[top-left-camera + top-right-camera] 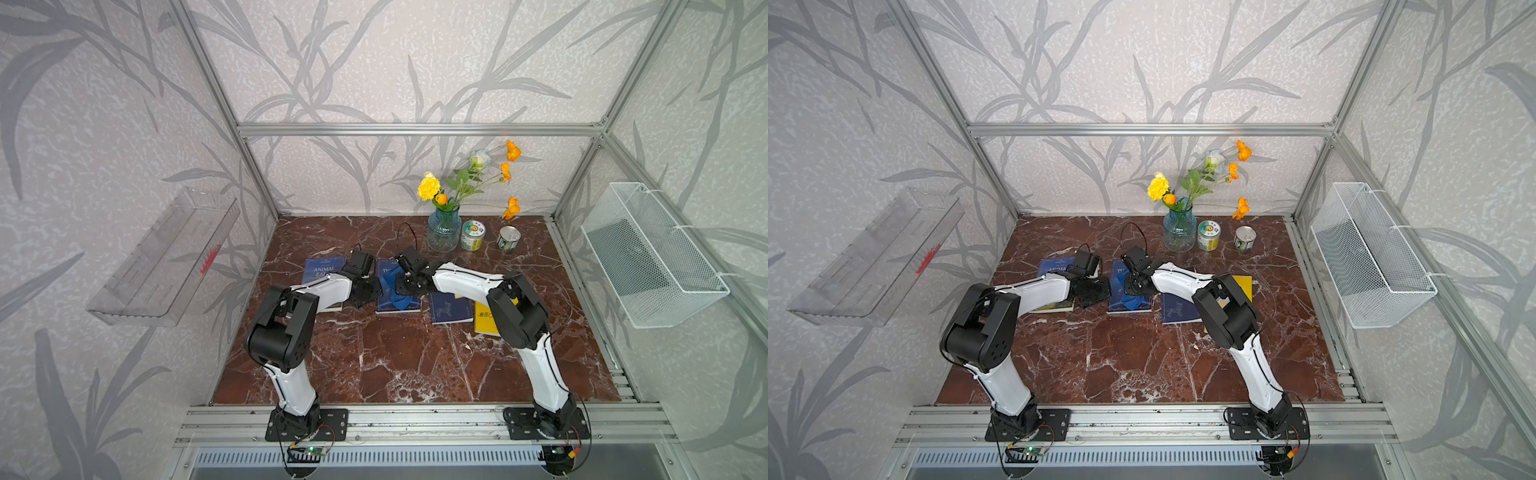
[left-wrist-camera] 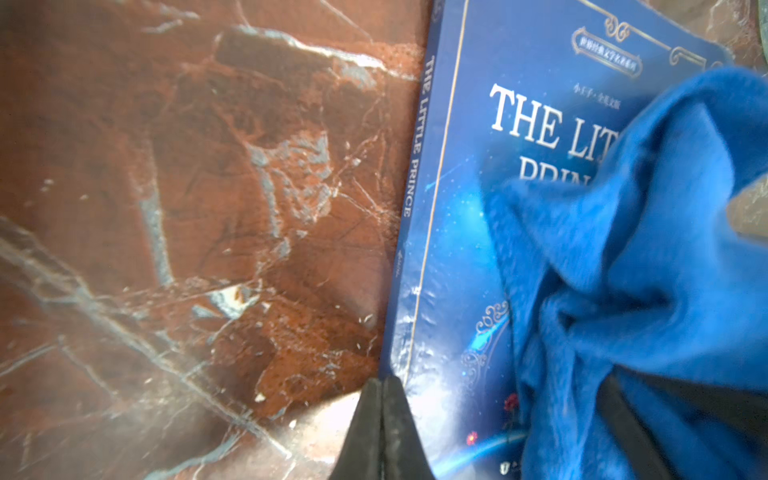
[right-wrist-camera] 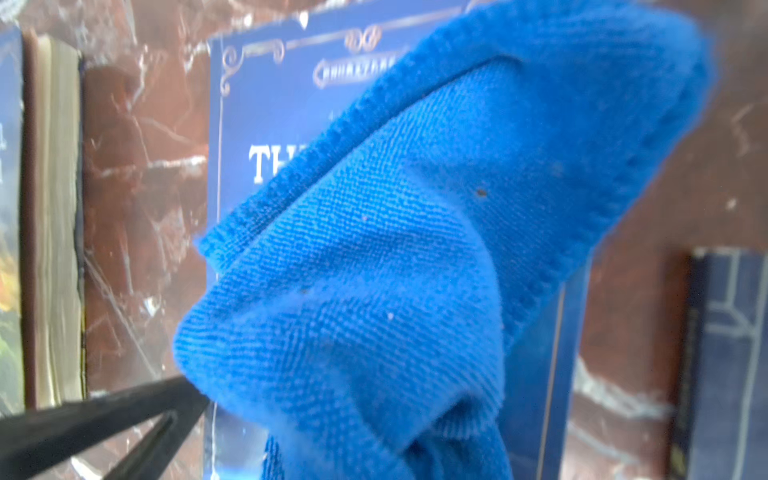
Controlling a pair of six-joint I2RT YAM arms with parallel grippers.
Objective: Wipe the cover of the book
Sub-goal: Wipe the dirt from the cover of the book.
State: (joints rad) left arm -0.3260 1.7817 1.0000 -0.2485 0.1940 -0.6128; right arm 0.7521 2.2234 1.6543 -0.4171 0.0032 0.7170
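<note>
Closest to our right wrist camera, the blue cloth (image 3: 415, 249) fills most of the frame in a bunched fold. It hangs from our right gripper (image 1: 409, 286), whose jaws are clamped on it. Beneath the cloth lies the book (image 2: 457, 166), titled The Little Prince. It rests flat and face up on the marble table (image 1: 395, 365), and the cloth covers much of its cover while the title's first letters show.

Our left gripper (image 2: 382, 415) has its jaws pressed together with nothing between them. Its tips sit at the book's spine edge near one corner; we cannot tell whether they press on it.

In both top views the book is second from the left in a row of four. Animal Farm (image 1: 322, 268) lies to its left, partly under our left arm. A dark blue book (image 1: 449, 309) and a yellow book (image 1: 484, 320) lie to its right.

Farther back stand a glass vase (image 1: 444, 232) of flowers and two cans (image 1: 473, 235) (image 1: 508, 239). A wire basket (image 1: 652, 257) hangs on the right wall and a clear shelf (image 1: 162, 257) on the left.
</note>
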